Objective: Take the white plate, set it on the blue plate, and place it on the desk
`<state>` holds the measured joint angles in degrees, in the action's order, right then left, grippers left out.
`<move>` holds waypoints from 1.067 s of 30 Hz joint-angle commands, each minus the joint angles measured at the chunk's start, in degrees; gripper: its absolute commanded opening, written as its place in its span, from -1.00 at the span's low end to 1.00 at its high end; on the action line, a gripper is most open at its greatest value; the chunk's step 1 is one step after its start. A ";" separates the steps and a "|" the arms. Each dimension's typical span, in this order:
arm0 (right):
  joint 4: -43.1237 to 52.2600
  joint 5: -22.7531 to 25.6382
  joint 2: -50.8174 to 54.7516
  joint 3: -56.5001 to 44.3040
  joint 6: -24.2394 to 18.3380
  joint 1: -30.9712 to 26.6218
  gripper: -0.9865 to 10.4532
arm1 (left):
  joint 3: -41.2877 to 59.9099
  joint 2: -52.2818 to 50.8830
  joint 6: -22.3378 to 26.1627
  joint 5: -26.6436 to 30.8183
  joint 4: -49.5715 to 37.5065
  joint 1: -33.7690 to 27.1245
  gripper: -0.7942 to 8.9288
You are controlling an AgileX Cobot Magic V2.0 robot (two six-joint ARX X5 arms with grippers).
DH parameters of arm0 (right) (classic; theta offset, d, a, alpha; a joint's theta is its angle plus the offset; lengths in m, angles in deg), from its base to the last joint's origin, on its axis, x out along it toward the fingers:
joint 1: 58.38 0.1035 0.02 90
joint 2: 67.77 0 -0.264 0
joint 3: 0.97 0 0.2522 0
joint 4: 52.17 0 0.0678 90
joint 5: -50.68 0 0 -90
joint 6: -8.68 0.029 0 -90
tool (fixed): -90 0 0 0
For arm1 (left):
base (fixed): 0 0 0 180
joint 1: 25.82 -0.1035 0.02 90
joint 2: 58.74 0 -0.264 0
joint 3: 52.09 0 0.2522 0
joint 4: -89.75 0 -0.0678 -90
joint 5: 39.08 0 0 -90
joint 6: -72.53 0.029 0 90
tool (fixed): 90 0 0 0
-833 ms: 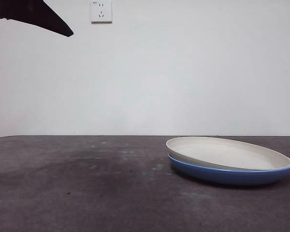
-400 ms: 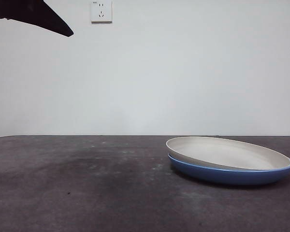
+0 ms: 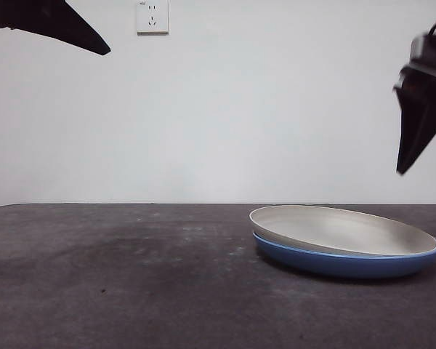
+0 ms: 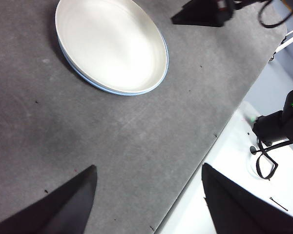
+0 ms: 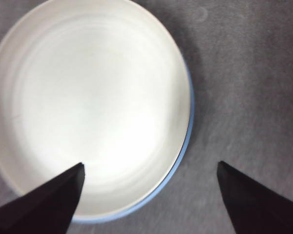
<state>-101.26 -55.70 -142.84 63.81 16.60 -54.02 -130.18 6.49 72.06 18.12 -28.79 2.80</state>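
White plate [image 3: 341, 230] sits stacked on the blue plate [image 3: 349, 262], slightly off-centre and tilted, so the blue rim shows as a crescent along one side (clearest in the right wrist view, white plate [image 5: 88, 107] over blue plate [image 5: 185, 141]). Both plates rest on the desk [image 3: 131, 276], toward the right side of the front view. In the left wrist view the stack appears far off, white plate [image 4: 110, 44] with a thin blue edge [image 4: 163, 63] peeking out.

Right gripper [image 5: 149, 195] hangs above the stack, jaws spread wide and holding nothing; one jaw is over the white plate's rim, the other over bare desk just beside the blue rim. In the front view it shows as a dark shape at the right edge [image 3: 420, 102], well above the plates, not touching.

Left gripper [image 4: 149, 200] waits well apart from the plates, jaws spread, nothing held, over the desk edge [image 4: 136, 126]. It shows as the black tip top left in the front view [image 3: 51, 22]. Wall socket [image 3: 152, 16] is behind.
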 commanded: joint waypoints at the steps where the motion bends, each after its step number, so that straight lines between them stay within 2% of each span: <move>1: 2.29 0.15 -3.67 0.26 0.70 -0.48 -0.15 | -0.46 0.26 1.16 -0.20 -0.59 0.26 -0.13; 11: 7.96 -0.59 -13.70 0.26 0.70 -1.22 -0.19 | -0.46 0.26 1.16 -0.20 -0.61 0.26 -0.13; 23: 10.29 -1.53 -16.66 0.26 0.72 -1.25 -0.68 | -0.46 0.26 1.11 -0.20 -0.61 0.26 -0.13; 32: 10.36 -0.02 -16.66 0.26 1.95 -1.31 -0.81 | -0.46 0.26 1.07 -0.20 -0.57 0.26 -0.13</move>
<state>-90.99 -56.01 -158.47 63.79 18.24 -55.39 -130.18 6.49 72.06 18.12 -28.79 2.80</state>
